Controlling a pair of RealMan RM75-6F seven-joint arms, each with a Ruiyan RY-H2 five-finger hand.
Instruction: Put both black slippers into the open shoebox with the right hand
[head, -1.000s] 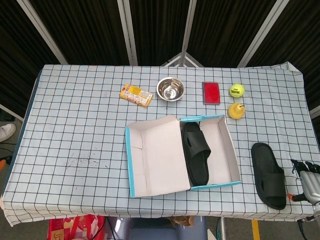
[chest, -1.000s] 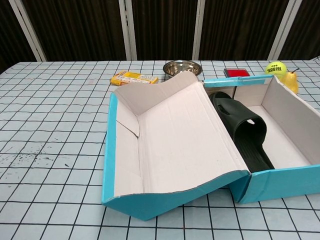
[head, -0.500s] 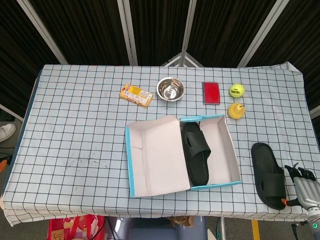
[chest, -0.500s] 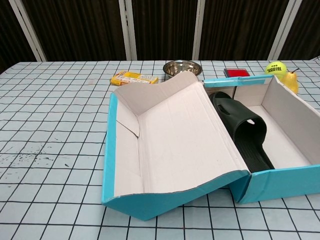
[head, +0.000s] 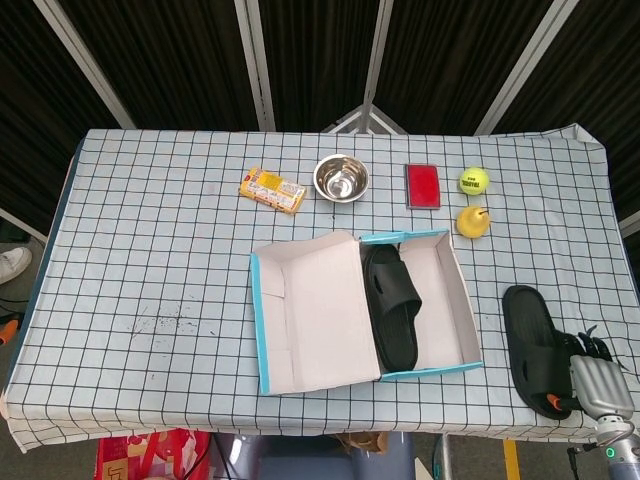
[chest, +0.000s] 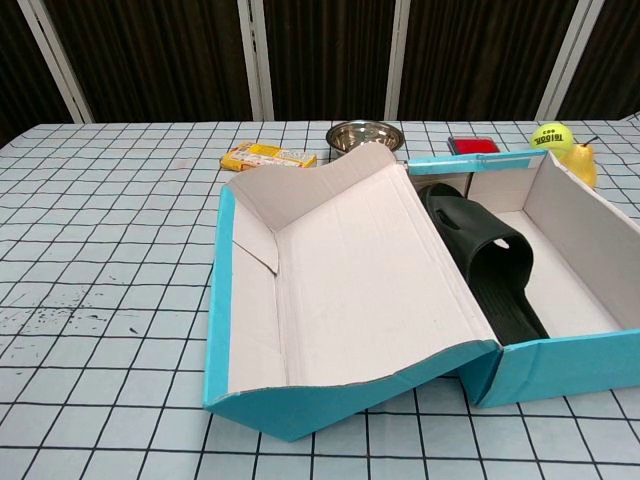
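Head view looks straight down on the checked tablecloth (head: 150, 260). At its middle sits the blue shoebox (head: 425, 370), lid folded flat toward nine o'clock, with one black slipper (head: 392, 305) already lying along the box's left half. The second slipper (head: 535, 345) lies on the cloth at three o'clock of the box, well apart from it, running lengthwise toward the near edge. The right hand (head: 596, 378) is at that slipper's near-right end, at about four o'clock from the box, its dark fingers (head: 590, 345) touching or just over the slipper's edge; whether they grip it I cannot tell. The left hand does not show in either view. Along the far side, at twelve o'clock, stand a yellow snack packet (head: 273, 189), a steel bowl (head: 341, 179), a red flat case (head: 422, 185), a tennis ball (head: 473, 180) and a yellow pear (head: 472, 221).
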